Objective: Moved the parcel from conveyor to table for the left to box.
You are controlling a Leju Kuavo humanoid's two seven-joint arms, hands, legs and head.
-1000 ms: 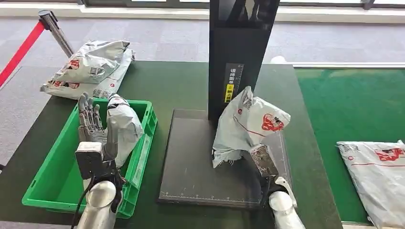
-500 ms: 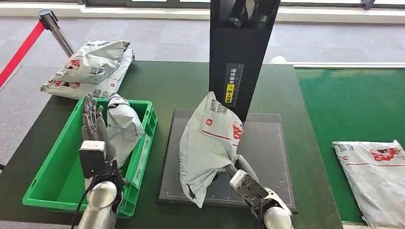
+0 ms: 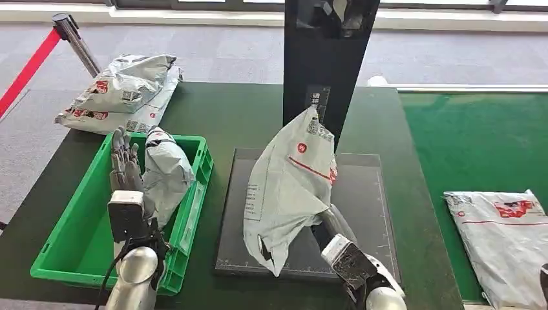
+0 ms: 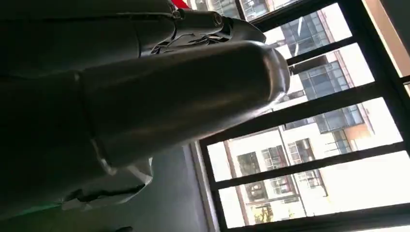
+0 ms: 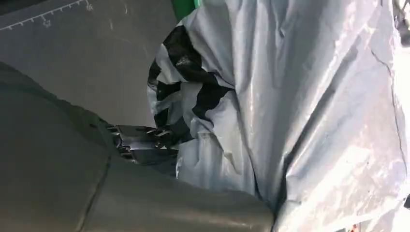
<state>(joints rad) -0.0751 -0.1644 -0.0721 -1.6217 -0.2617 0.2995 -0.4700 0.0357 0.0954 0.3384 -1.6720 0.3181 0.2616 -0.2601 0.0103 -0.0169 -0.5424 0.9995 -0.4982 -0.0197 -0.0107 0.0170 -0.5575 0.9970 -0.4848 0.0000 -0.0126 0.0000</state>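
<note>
My right hand (image 3: 337, 237) grips a grey plastic parcel (image 3: 287, 187) by its lower edge and holds it tilted upright over the black mat (image 3: 371, 194). The right wrist view has the crumpled parcel (image 5: 314, 106) close up, with my right hand's dark fingers (image 5: 140, 140) bunched into its folds. My left hand (image 3: 124, 169) stands upright inside the green bin (image 3: 68, 226), fingers straight and apart. A second grey parcel (image 3: 166, 175) leans beside it in the bin. In the left wrist view, the left hand (image 4: 169, 92) is a dark blur against windows.
A black scanner column (image 3: 323, 58) rises behind the mat. Stacked parcels (image 3: 123, 90) lie at the table's back left corner. On the green conveyor (image 3: 472, 135) to the right lies another parcel (image 3: 507, 236). A red barrier strap (image 3: 29, 68) runs at far left.
My right hand has swung the parcel left from beside the column to over the mat's middle, then raised it a little. The conveyor parcel has crept left. My left hand barely moved.
</note>
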